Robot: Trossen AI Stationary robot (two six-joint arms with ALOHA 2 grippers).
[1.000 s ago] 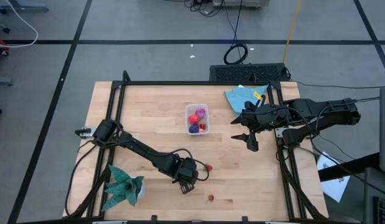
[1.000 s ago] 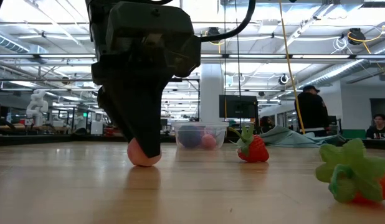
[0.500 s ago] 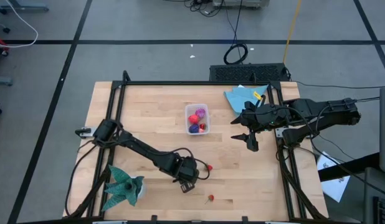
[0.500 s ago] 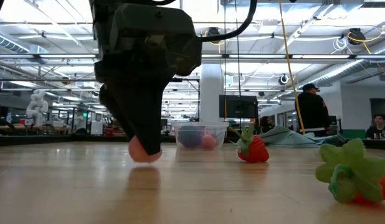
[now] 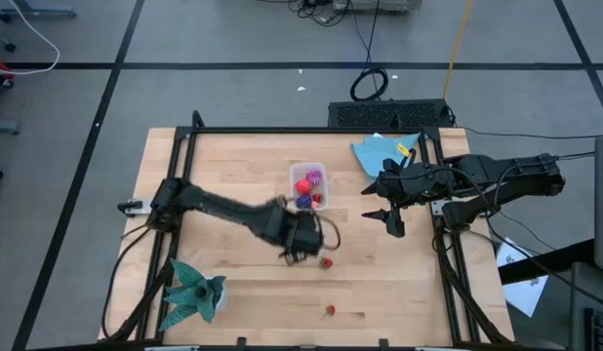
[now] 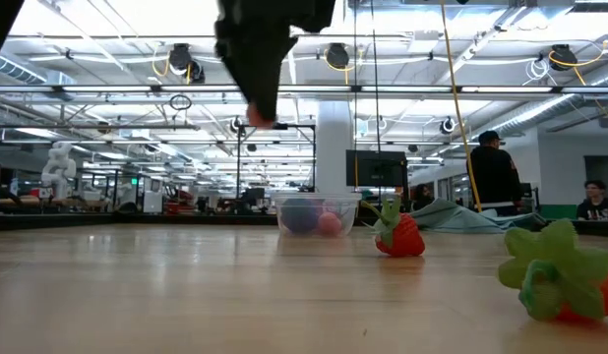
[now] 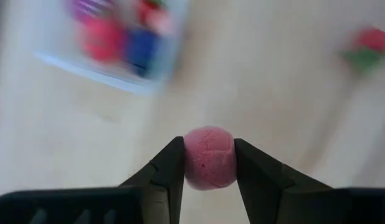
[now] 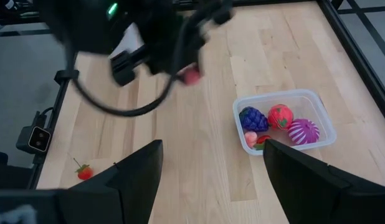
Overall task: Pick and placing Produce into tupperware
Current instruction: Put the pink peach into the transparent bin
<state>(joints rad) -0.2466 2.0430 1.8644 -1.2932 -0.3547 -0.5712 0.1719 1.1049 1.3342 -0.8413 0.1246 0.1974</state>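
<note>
Left pincer (image 7: 208,163) is clamped on a small round pink toy fruit (image 7: 209,157), one dark finger on each side, and it's up off the wooden worktop (image 5: 223,175), near the small clear plastic rectangular tub (image 5: 308,187) without being over it. The tub sits around the middle of the worktop and already has stuff in it: a purple berry-looking fruit (image 8: 253,119), a red round one (image 8: 281,116), a purple-and-white striped ball (image 8: 303,131), plus a bit of something pinkish-red tucked in the corner.

The left arm stretches from the worktop's left edge toward the middle. The right pincer (image 5: 392,222) waits over the right side with its fingers apart, holding nothing.

Loose on the worktop: a small red strawberry with green leaves (image 5: 327,262) just beside the left pincer, another one (image 5: 331,311) nearer the front edge. Teal-green potted plant is front left, light blue cloth (image 5: 381,152) back right.
</note>
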